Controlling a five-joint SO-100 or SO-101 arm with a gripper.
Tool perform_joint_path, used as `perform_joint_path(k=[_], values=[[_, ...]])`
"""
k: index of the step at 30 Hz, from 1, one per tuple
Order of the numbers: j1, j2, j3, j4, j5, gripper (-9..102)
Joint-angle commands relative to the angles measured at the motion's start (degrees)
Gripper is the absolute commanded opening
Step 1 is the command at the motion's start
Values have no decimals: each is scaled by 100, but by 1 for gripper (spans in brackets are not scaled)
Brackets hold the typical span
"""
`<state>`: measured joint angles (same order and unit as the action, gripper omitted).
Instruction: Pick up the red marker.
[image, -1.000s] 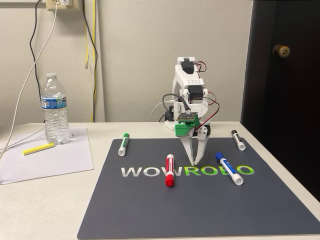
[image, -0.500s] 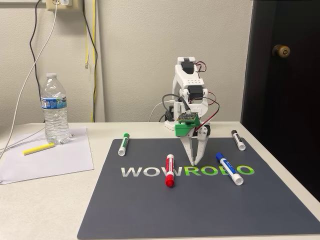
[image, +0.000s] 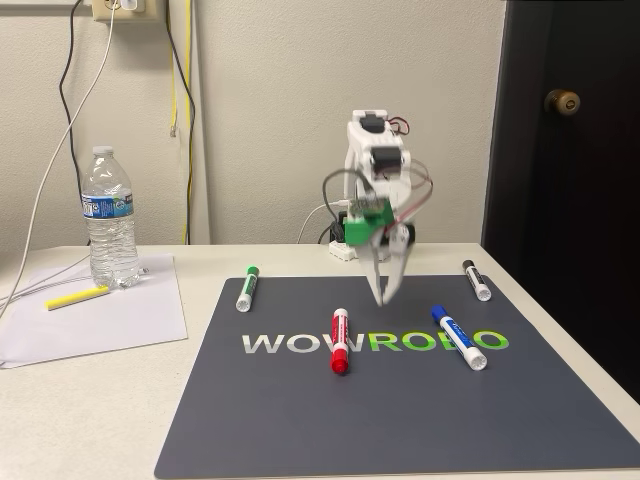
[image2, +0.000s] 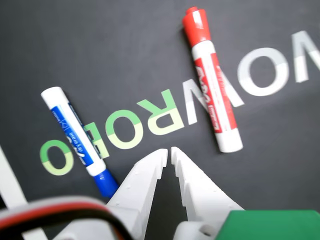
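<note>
In the fixed view we are seeing the gripper smeared by motion blur, hanging above the dark mat. In the wrist view its fingers are sitting nearly together, gripping nothing. The red marker is lying flat on the mat over the white lettering, to the robot's right of the gripper, its long axis running front to back and its red cap pointing toward the fixed camera.

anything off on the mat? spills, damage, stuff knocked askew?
Nothing stands out. The red marker, blue marker, green marker and black marker lie capped on the mat; the water bottle stands upright. The gripper holds nothing.
</note>
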<state>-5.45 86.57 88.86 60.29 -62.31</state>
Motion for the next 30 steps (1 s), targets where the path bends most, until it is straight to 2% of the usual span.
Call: perform_joint_path(k=[1,10,14,19,23,30], values=[[141,721,-18,431,-167,0],[650,1784,-18,1107,-914,1],[993,1837,-18,1046,-1371,8],[1362,1564,-18,598,-1758,12],[1573,1160,-18,70,-1942,23],[1573,501,-97,-624,-2180,27]])
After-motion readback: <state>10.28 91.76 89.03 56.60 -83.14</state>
